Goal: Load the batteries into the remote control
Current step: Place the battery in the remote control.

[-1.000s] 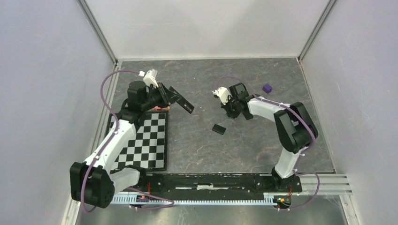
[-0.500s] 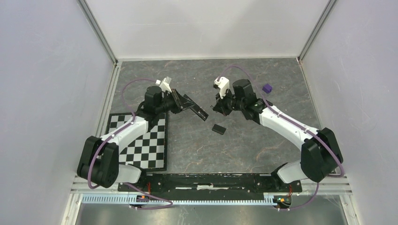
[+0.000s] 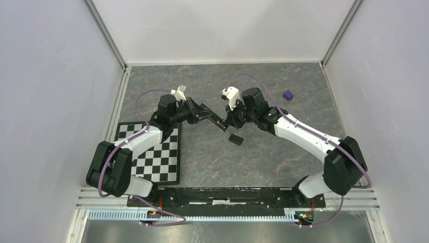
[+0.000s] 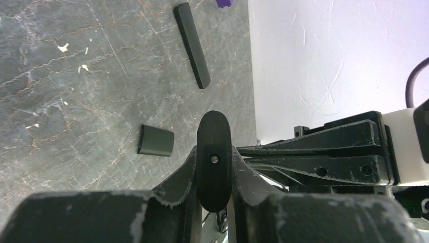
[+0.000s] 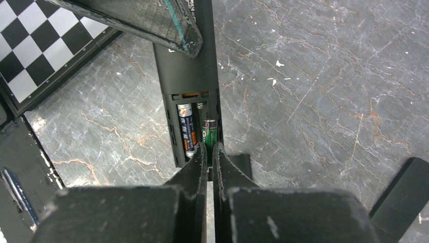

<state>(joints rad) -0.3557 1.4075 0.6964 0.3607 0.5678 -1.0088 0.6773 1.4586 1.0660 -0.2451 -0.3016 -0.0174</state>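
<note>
Over mid-surface (image 3: pixel 263 162), left claw (image 3: pixel 195 112) is clamped on the remote (image 5: pixel 187 76), bay side facing the right wrist cam, cover off. First battery (image 5: pixel 186 129) sits in the bay's left slot. Second battery (image 5: pixel 209 130), green-topped, lies at the right slot, with its near end at the tips of the right claw (image 5: pixel 209 152). That claw is closed; can't tell if it pinches the cell or just presses it. Cover (image 3: pixel 236 138) lies on the surface just below the claws. Twin remote (image 4: pixel 192 44) lies farther off, by the purple cube (image 3: pixel 288 95). Checkered mat (image 3: pixel 152 157) is on the left.
</note>
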